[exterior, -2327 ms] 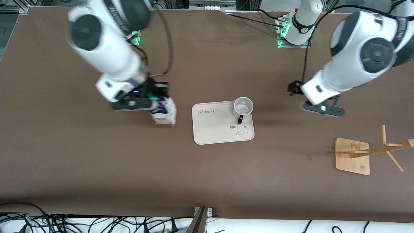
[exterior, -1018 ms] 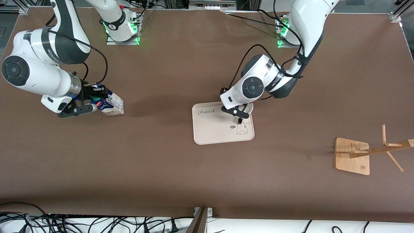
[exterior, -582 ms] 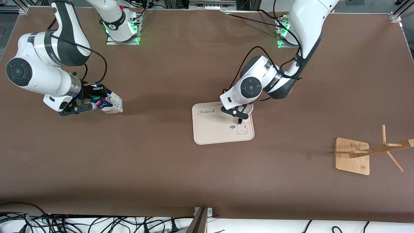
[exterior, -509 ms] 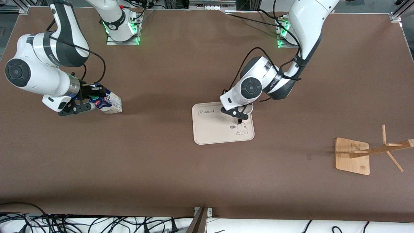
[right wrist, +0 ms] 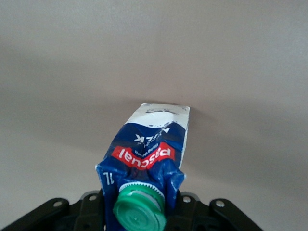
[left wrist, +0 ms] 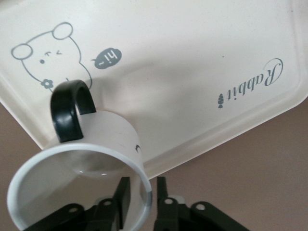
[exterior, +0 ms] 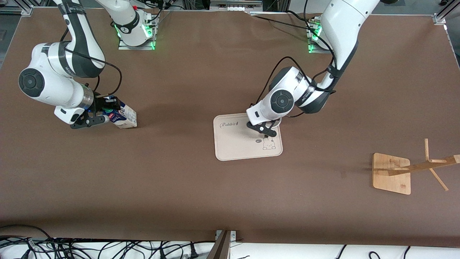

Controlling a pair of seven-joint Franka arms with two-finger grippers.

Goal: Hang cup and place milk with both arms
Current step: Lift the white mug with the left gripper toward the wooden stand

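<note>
The white cup (left wrist: 106,130) with its black handle (left wrist: 67,113) stands on the beige rabbit tray (exterior: 233,144). In the front view my left wrist covers all of the cup but a sliver of rim (exterior: 277,123). My left gripper (exterior: 265,130) (left wrist: 143,185) is closing on the cup's rim, one finger inside the wall and one outside. Toward the right arm's end of the table, my right gripper (exterior: 107,111) (right wrist: 139,204) is shut on the top of the dark-blue milk (exterior: 124,116) (right wrist: 149,154), just below its green cap. The carton leans, its white base low over the table.
A wooden cup rack (exterior: 391,173) with slanted pegs stands toward the left arm's end of the table, nearer the front camera than the tray. The tray (left wrist: 192,57) carries nothing but the cup. Cables lie along the edge closest to the camera.
The left gripper's fingers have partly closed around the cup's rim, and that hand has come across the table and down to the cup. The right arm has moved well across the table and down with the milk.
</note>
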